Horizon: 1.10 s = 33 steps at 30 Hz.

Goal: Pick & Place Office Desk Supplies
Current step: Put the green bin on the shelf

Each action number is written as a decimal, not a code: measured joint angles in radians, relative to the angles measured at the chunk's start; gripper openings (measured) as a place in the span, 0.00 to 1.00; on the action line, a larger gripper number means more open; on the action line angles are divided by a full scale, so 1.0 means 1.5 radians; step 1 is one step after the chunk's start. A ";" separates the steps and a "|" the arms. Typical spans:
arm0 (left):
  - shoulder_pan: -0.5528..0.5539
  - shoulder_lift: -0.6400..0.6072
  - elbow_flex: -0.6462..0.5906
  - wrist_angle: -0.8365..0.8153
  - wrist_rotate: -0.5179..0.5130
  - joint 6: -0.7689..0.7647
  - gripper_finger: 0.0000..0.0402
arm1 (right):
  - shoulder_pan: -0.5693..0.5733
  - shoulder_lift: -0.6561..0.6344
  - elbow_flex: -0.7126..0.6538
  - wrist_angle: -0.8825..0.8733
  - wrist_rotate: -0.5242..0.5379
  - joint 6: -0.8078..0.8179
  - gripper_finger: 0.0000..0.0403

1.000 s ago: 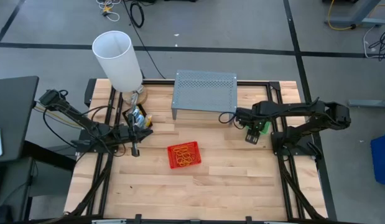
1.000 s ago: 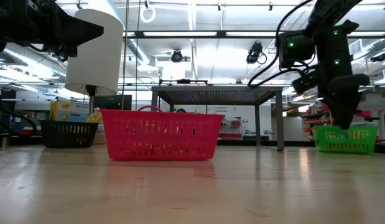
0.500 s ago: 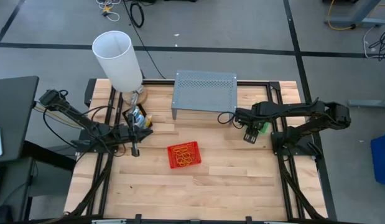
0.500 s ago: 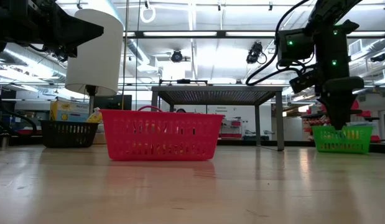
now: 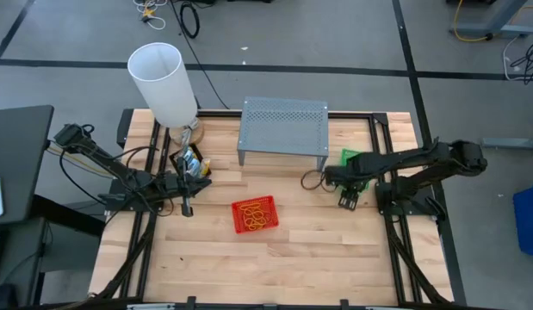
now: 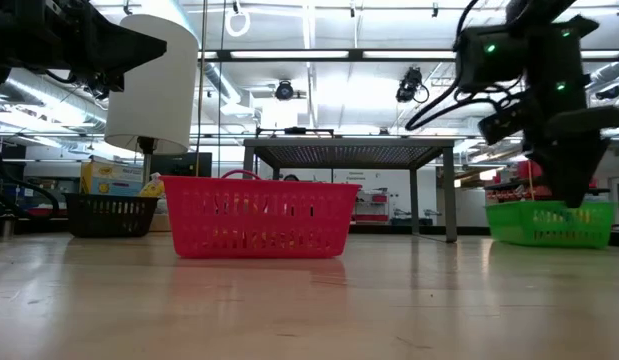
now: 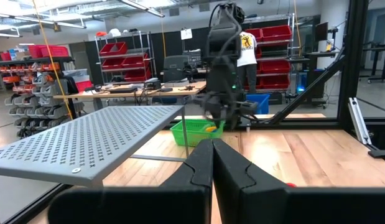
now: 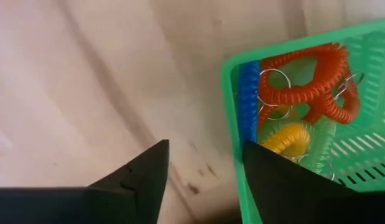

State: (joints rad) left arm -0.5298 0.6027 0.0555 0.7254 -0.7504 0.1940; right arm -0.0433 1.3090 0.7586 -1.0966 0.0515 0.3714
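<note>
**Right gripper open beside the green tray**

From the high view I see the right gripper (image 5: pixel 348 200) over the wooden table (image 5: pixel 309 250), just beside the green mesh tray (image 5: pixel 350 158) that sits near the grey perforated stand (image 5: pixel 283 127). The red mesh tray (image 5: pixel 254 215) lies mid-table with rubber bands inside. The left gripper (image 5: pixel 188 207) waits by the black box (image 5: pixel 192 164), under the white lampshade (image 5: pixel 163 82).

In the low view I see the right gripper (image 6: pixel 571 195) hanging in front of the green tray (image 6: pixel 549 224); the red tray (image 6: pixel 257 216) stands centre.

The left wrist view shows me its own fingers (image 7: pixel 201 168) pressed together, holding nothing.

The right wrist view shows me its fingers (image 8: pixel 148 177) spread and empty, with orange, blue and yellow coiled bands (image 8: pixel 304 81) inside the green tray (image 8: pixel 232 106).
</note>
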 joint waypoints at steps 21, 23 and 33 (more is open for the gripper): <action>0.000 0.000 0.000 0.000 0.030 0.006 0.01 | 0.052 0.012 -0.028 0.052 0.114 0.026 0.59; 0.000 0.000 0.000 0.000 0.030 0.006 0.01 | 0.047 0.023 -0.031 0.055 0.099 0.028 0.57; 0.000 0.000 0.000 0.000 0.030 0.006 0.01 | 0.043 0.121 -0.032 0.056 0.086 0.009 0.27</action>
State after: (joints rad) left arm -0.5297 0.6029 0.0555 0.7254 -0.7052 0.2028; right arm 0.0212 1.4911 0.7113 -1.0131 0.1812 0.3855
